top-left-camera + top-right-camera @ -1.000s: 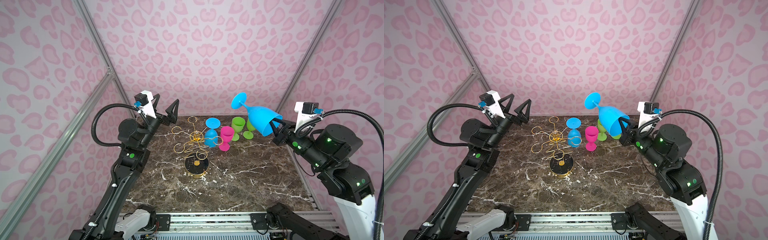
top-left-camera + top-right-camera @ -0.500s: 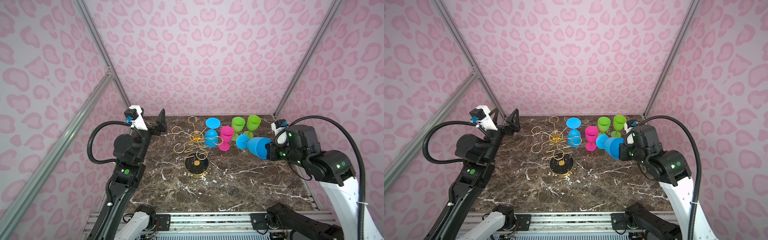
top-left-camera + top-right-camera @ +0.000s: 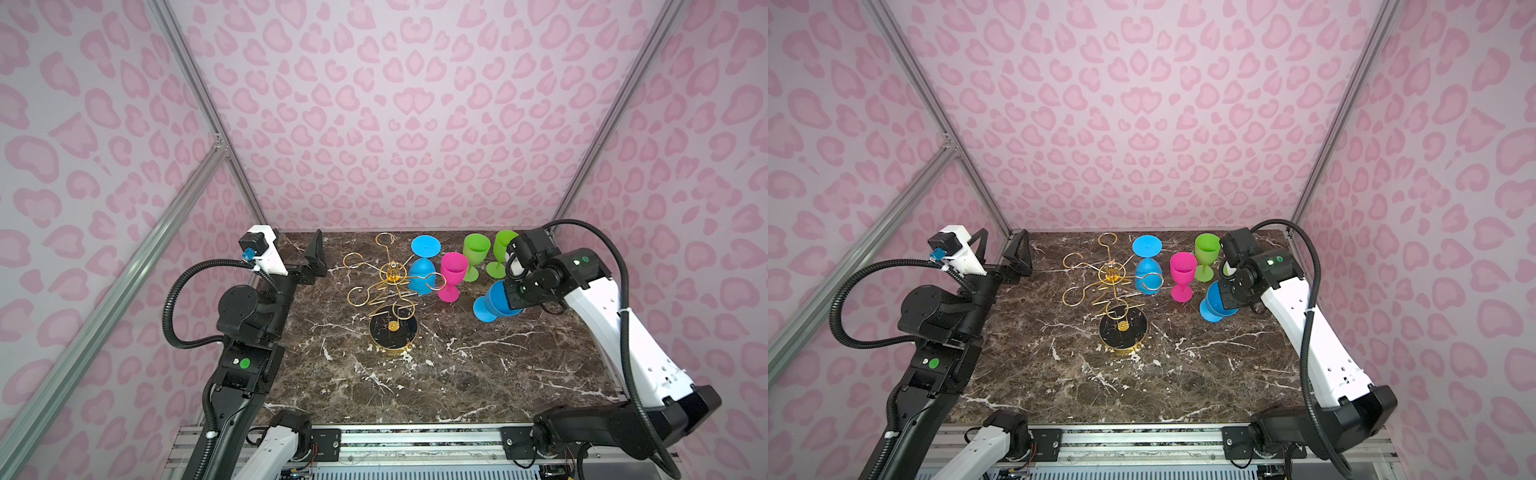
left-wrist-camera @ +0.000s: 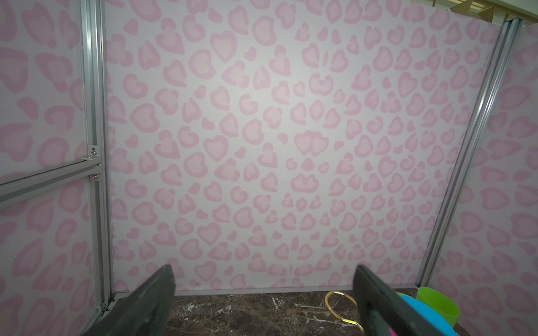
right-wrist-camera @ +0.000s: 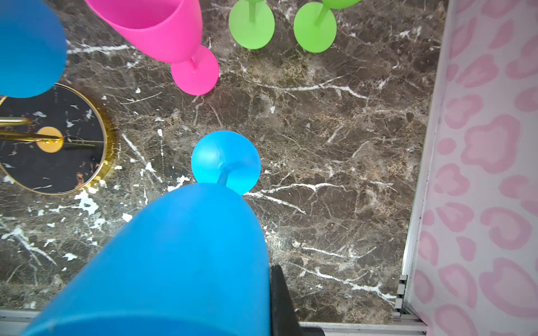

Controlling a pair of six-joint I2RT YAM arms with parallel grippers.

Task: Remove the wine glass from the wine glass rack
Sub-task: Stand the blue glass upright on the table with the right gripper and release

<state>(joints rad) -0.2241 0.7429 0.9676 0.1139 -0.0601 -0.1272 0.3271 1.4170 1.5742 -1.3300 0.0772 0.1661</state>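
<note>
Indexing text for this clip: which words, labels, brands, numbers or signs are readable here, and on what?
No text can be read.
Dark marks on the right arm's white link: too small to read.
White sticker on the left arm: too small to read.
Blue wine glass in the right hand, wine glass rack: no lettering.

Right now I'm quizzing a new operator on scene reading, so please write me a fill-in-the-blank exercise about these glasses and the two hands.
The right hand is shut on a ____ wine glass.
Only ____ upside-down glass hangs on the wine glass rack.
The left hand is ____ and holds nothing.
Near the pink glass stand ____ green glasses.
Missing words: blue; one; open; two.
</note>
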